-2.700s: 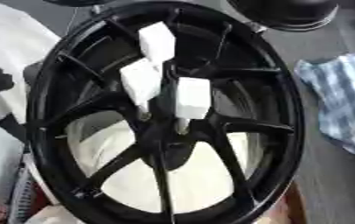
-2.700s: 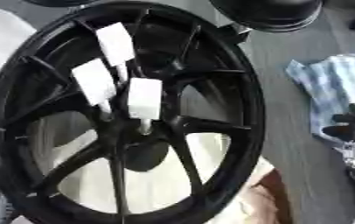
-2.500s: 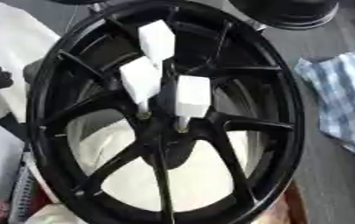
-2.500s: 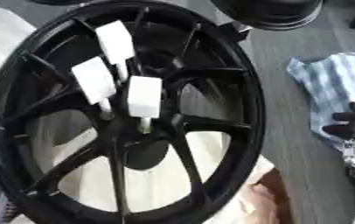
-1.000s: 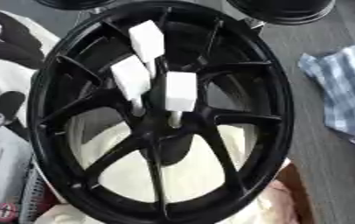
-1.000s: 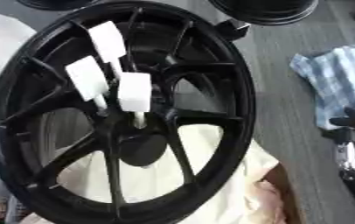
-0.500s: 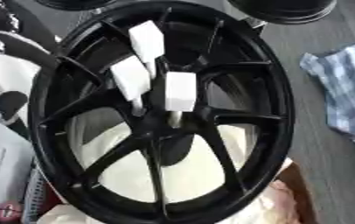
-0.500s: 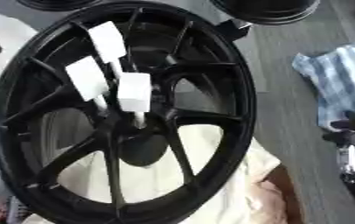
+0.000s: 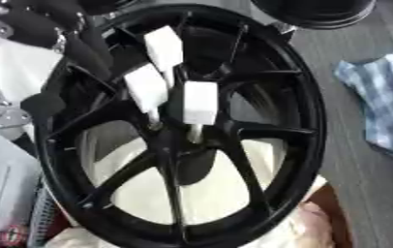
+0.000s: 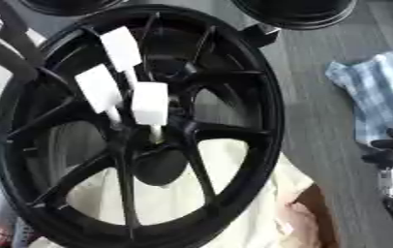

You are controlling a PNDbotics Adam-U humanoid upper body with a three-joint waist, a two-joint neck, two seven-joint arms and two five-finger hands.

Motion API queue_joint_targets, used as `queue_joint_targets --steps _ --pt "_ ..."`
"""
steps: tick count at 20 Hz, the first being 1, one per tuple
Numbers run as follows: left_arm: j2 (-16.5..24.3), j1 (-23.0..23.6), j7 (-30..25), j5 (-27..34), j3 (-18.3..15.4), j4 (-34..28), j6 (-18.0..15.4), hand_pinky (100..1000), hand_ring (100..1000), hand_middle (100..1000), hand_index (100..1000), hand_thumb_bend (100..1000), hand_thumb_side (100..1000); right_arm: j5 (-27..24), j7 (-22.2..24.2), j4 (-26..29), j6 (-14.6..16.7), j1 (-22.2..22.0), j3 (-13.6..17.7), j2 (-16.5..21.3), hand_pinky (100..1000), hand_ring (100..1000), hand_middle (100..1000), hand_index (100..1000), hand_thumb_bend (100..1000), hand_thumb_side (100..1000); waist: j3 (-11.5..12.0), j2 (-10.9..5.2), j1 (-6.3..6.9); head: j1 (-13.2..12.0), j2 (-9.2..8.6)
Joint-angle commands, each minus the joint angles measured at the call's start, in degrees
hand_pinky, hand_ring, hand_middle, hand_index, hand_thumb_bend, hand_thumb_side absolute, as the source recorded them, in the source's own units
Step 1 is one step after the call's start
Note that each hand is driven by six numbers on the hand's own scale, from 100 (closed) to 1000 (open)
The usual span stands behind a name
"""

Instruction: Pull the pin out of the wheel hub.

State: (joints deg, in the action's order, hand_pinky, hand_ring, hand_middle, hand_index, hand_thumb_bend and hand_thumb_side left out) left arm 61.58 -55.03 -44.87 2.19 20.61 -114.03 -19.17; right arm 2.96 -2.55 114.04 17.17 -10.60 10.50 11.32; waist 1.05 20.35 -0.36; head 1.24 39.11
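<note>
A large black spoked wheel (image 9: 276, 72) fills the middle of both views. Three pins topped with white blocks stand around its hub (image 9: 176, 140): one far (image 9: 164, 47), one left (image 9: 145, 89), one right (image 9: 200, 101) with its thin shaft going into the hub. My left hand (image 9: 39, 24) reaches in from the upper left, dark fingers (image 9: 85, 51) stretched over the wheel's upper left rim, a short way from the far and left pins and touching none. My right hand (image 10: 392, 147) rests open at the right edge, away from the wheel.
A white cloth (image 9: 196, 193) lies under the wheel. A blue checked cloth (image 9: 385, 106) lies on the grey floor to the right. Another black wheel (image 9: 314, 12) sits at the far edge. White sheets (image 9: 1, 174) lie at the left, and a brown box corner (image 10: 314, 213) shows at lower right.
My left hand has moved from the left edge up and then rightward over the wheel's upper left rim. The pins and the right hand have stayed put.
</note>
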Motion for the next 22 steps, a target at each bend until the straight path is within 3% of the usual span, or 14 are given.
queue_joint_targets --steps 1,6,11,15,22 --pt "-0.1 -1.7 -5.4 1.5 -0.9 -0.6 0.0 801 714 753 861 100 238 0.3 0.2 0.6 -0.2 0.2 -0.1 0.4 687 590 649 834 100 569 -0.2 -1.02 0.2 0.0 -0.87" --pt "-0.9 -2.2 -4.7 -0.6 -0.8 -0.6 2.2 800 720 753 861 100 235 0.2 0.6 0.6 -0.8 0.8 -0.3 0.3 686 588 648 833 100 577 -0.4 -0.55 0.4 -0.6 -1.07" --pt "-1.7 -3.1 -2.5 -3.2 -2.3 -0.6 3.7 850 840 795 859 104 220 0.4 0.7 0.6 -1.2 1.1 -0.4 0.1 686 587 648 833 100 581 -0.6 -0.14 0.53 -1.3 -1.29" --pt "-2.8 -3.9 -0.1 -5.0 -2.8 -0.6 5.1 841 812 774 847 100 212 0.7 0.9 0.6 -1.5 1.5 -0.6 -0.1 686 586 648 833 100 585 -1.0 0.3 0.67 -1.6 -1.9" --pt "-4.1 -4.2 0.9 -6.0 -3.3 -0.6 10.2 837 809 782 856 100 211 1.3 1.1 0.6 -2.1 2.1 -0.9 -0.8 686 584 648 833 100 597 -2.0 1.35 0.81 -2.3 -2.93"
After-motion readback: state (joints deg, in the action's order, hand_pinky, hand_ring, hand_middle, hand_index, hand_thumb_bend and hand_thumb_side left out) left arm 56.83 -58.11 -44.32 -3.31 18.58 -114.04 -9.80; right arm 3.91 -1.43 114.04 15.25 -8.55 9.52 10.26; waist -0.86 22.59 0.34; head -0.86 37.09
